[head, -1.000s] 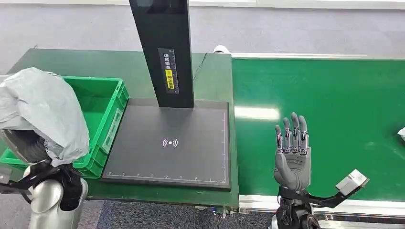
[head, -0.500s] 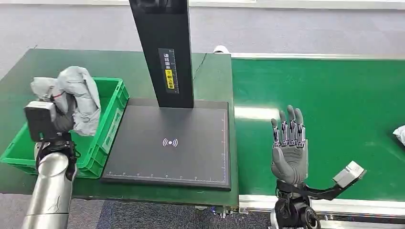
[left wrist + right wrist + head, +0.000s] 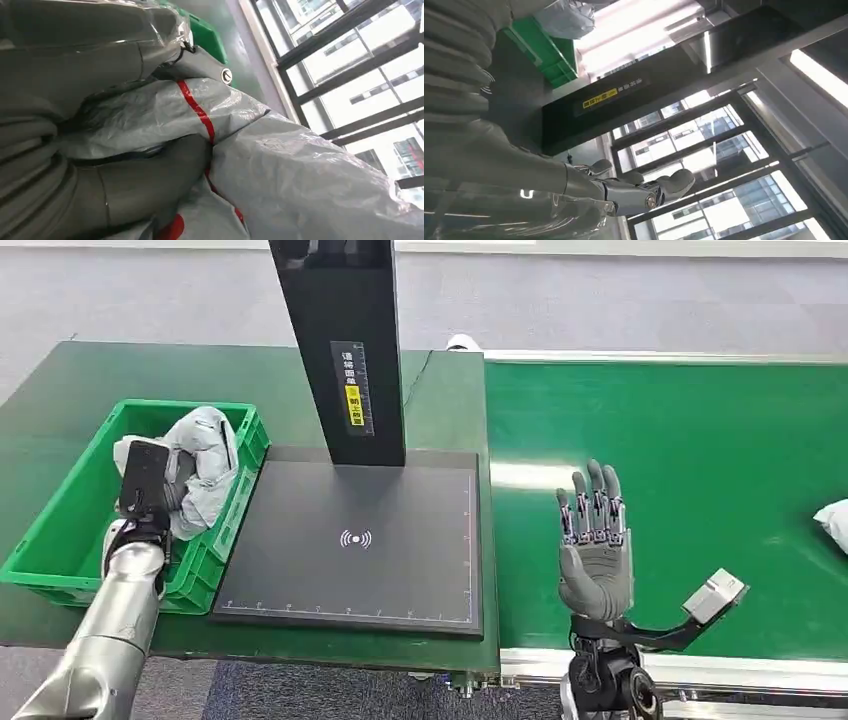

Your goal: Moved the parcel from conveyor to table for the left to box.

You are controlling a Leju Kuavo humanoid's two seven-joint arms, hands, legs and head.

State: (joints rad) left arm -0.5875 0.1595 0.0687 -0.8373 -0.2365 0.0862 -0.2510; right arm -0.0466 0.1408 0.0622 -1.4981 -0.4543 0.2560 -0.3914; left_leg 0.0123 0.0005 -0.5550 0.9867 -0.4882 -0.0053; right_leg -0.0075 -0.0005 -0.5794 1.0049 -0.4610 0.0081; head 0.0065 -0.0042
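Left hand (image 3: pixel 150 490) grips the grey parcel (image 3: pixel 205 465) and holds it low inside the green box (image 3: pixel 60 540), at the end nearest the black scanner pad (image 3: pixel 350 540); whether the parcel rests on the box floor cannot be told. Right hand (image 3: pixel 593 550) hovers above the green conveyor (image 3: pixel 700 440), palm up, fingers spread, holding nothing. Boxing looks nearly done, with only the release left. Another pale parcel (image 3: pixel 832 518) waits at the conveyor's far right edge
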